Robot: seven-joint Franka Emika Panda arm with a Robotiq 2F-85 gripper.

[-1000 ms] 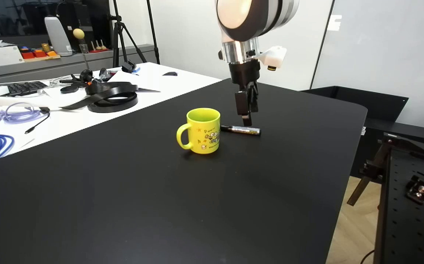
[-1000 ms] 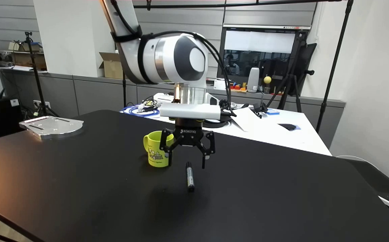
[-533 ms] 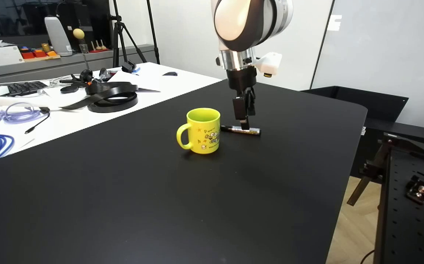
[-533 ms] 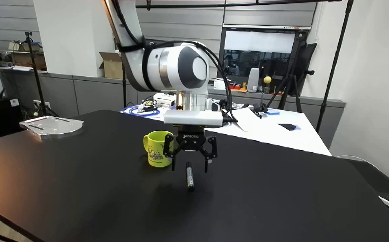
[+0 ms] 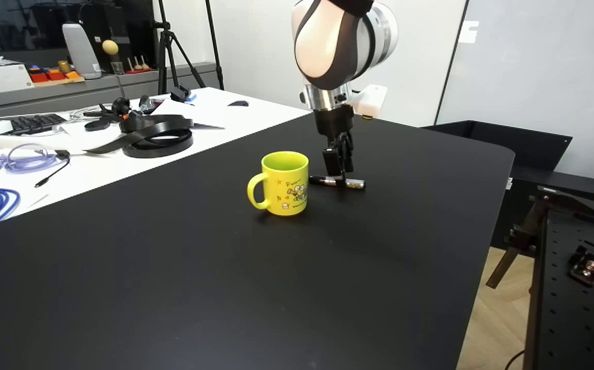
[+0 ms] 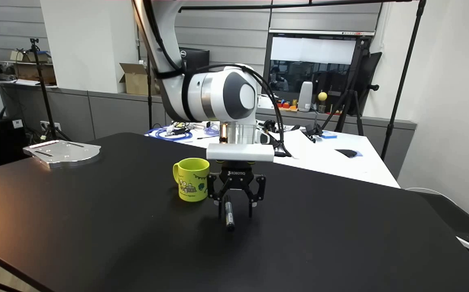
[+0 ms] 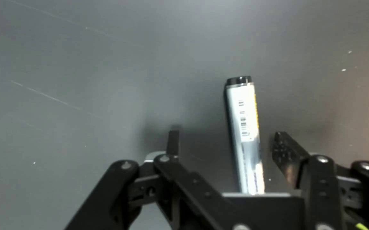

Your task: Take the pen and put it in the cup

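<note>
Black table (image 5: 173, 282) carries the yellow mug (image 5: 285, 191). Arm (image 6: 218, 91) hangs over the side opposite the mug's handle, gripper (image 6: 235, 216) pointing straight down; reads as a top grasp. Fingers (image 7: 173, 145) well spread, nothing held; wrist view shows them straddling the pen (image 7: 245, 134), air both sides, so closing should pinch across its width. Mug-side finger (image 7: 288, 153) is the closer one; it'd probably touch first and shove the pen away from the mug. Can't tell if tips reach the table. Mug upright and near, so carry looks short; pen will likely need tilting. Pen lies flat near the mug, not touching: silver barrel, dark end mug-ward, black plug at the far end, white barcode label, yellow beside it.
</note>
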